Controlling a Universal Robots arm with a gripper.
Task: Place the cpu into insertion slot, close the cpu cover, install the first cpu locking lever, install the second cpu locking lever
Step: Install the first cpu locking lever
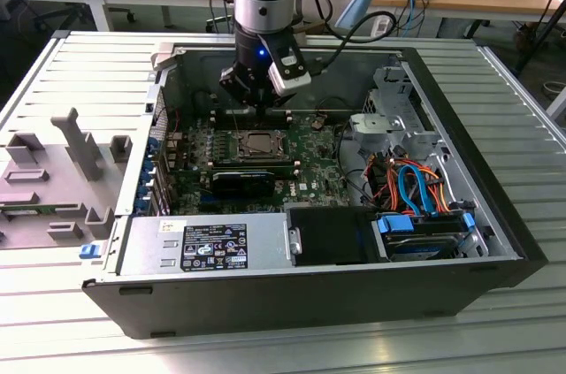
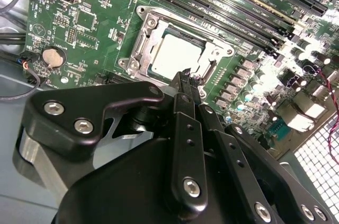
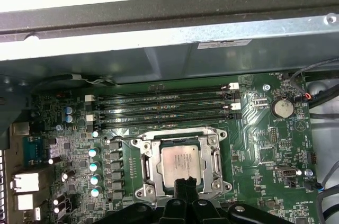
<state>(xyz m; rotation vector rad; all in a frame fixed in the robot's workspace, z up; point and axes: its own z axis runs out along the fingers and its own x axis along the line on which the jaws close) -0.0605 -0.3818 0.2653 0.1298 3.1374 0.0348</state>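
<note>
1. Second wrist view: gripper (image 2: 186, 78) nearest, black fingers (image 2: 183, 89) pressed together to a narrow tip, holding nothing, poised just above the socket's near edge.
2. Just past the tip: cpu (image 2: 175, 54) seated flat in the slot (image 2: 139, 57), silvery top showing.
3. Around the chip: cover (image 2: 214, 49) lying down flat on the socket, window framing the metal top.
4. First wrist view: same fingertips together at the gripper (image 3: 183, 184), right at the near edge of the cpu (image 3: 180, 161); cover (image 3: 152, 164) framing it, slot (image 3: 225, 188) rim shining at the corners.
5. Beyond the socket: four long memory slots (image 3: 159, 108) running side by side across the green board (image 3: 259, 155); round coin cell (image 3: 282, 108) off to one side.
6. Farther back: grey metal case wall (image 3: 169, 49).
7. Exterior view: gripper (image 1: 256, 102) hanging down inside the open case (image 1: 309, 294), just above the slot (image 1: 261, 142) on the board; cannot tell lever positions.
</note>
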